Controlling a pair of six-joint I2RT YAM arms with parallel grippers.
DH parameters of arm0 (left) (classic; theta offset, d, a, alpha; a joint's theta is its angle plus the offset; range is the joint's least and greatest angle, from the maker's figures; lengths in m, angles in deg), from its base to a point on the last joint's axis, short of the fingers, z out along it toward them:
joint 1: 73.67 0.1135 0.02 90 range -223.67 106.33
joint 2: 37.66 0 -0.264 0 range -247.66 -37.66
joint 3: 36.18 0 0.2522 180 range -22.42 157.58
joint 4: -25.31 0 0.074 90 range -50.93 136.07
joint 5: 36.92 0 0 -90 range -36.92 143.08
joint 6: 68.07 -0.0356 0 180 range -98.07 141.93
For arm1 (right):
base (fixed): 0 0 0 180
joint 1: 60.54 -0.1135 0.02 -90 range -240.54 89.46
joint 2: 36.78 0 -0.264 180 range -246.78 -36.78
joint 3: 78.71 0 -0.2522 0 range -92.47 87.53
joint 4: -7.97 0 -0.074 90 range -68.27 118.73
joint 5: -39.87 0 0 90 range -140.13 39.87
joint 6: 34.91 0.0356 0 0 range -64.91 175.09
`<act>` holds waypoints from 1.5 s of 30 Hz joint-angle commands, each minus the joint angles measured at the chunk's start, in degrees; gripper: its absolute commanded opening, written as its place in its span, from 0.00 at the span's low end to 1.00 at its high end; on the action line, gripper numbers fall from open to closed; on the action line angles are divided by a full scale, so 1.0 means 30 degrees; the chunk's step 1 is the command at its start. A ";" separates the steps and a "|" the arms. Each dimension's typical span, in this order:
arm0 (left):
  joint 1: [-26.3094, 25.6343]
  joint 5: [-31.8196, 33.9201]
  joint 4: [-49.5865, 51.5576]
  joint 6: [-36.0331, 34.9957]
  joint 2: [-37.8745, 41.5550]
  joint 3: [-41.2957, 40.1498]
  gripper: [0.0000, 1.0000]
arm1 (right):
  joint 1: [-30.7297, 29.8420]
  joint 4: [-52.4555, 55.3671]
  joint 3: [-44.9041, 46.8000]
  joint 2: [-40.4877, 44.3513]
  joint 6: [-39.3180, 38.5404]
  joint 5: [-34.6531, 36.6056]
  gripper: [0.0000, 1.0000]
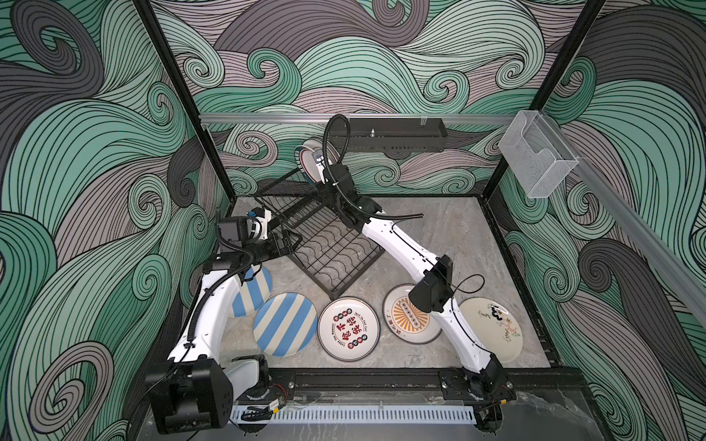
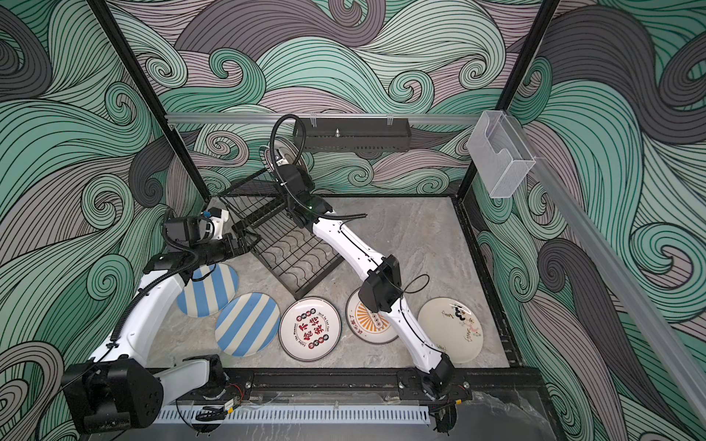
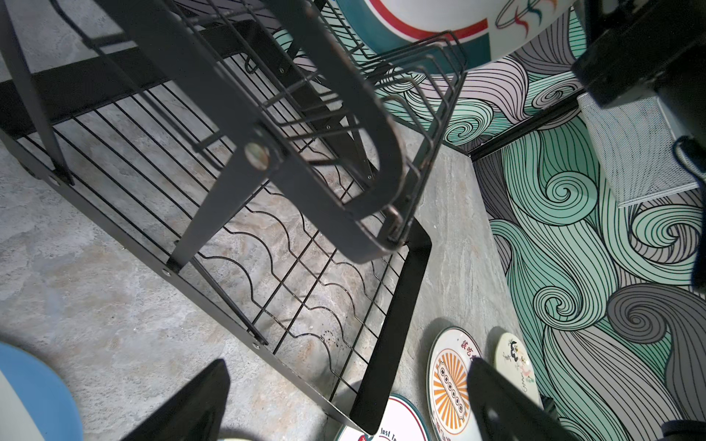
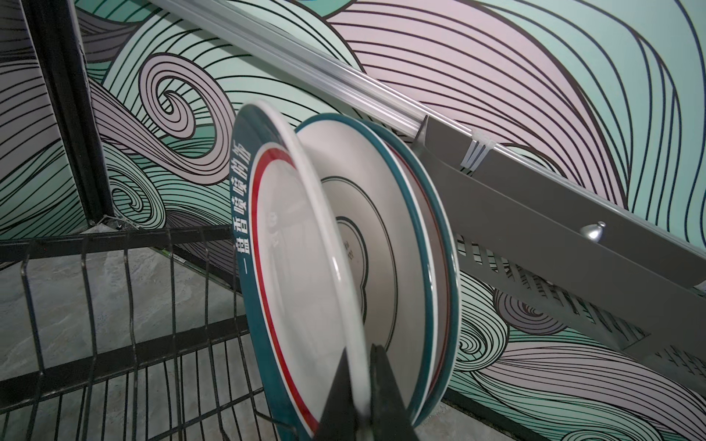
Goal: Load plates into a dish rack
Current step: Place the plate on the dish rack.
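Your dish rack (image 3: 401,294): matt black coated metal wire, coating worn at one upper-shelf corner. At its upper shelf, the teal-rimmed plate (image 4: 305,267): glossy, smooth glaze, ceramic-looking. Under the rack, the tabletop (image 1: 458,236): matt, mottled stone look. Well apart, the box (image 1: 535,160): silvery-white metal mesh.

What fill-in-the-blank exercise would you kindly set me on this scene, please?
The right gripper is shut on the teal-rimmed plate by its ____.
The left gripper stands ____.
____ plates lie flat on the table.
The two striped plates are cream and ____.
Missing words: rim; open; five; blue.
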 commanded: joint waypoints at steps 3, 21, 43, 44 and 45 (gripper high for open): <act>0.0182 -0.0410 -0.0274 0.0117 0.0011 0.0051 0.99 | 0.0354 -0.0433 -0.0865 -0.0292 0.0483 0.0224 0.18; 0.0182 -0.0363 -0.0245 0.0071 0.0157 0.0073 0.99 | 0.0295 0.0900 -0.1014 0.0968 0.0267 -0.0055 0.49; 0.0210 0.0146 0.0025 -0.0156 0.0187 0.0274 0.99 | 0.0445 0.1624 0.5094 0.6698 0.1153 -0.1456 0.63; 0.0211 0.0149 0.0026 -0.0164 0.0186 0.0278 0.99 | 0.0522 0.1645 0.5582 0.7051 0.1238 -0.1517 0.63; 0.0211 0.0146 0.0063 -0.0120 0.0194 0.0255 0.98 | 0.0599 0.1629 0.6073 0.7441 0.1358 -0.1583 0.64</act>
